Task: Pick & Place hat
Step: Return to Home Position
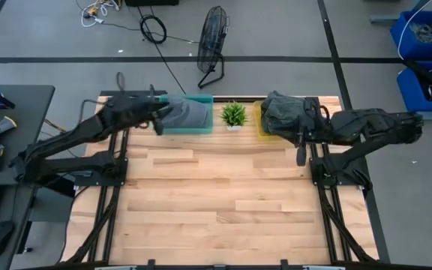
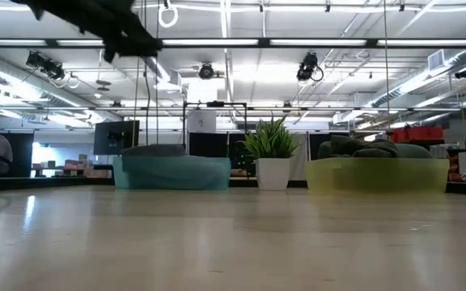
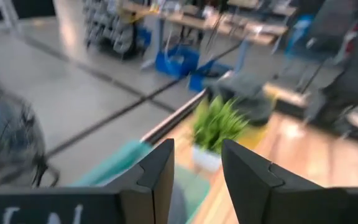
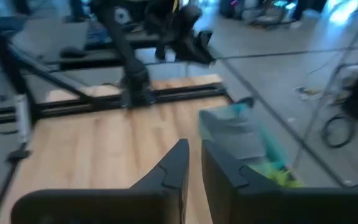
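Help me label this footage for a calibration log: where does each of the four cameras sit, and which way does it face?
High view: above the table, looking straight down; both arms, teal bin, plant, yellow bin.
Low view: table height, facing the far edge; one arm shows at top.
Left wrist view: on the left arm, past the open left gripper toward the plant.
Right wrist view: on the right arm, past the right gripper toward the teal bin.
Shared: the plant appears in high, low and left wrist views.

Wood plank table [image 1: 223, 195], soft cloth hat [image 1: 188, 114], translucent plastic bin [image 2: 172, 173].
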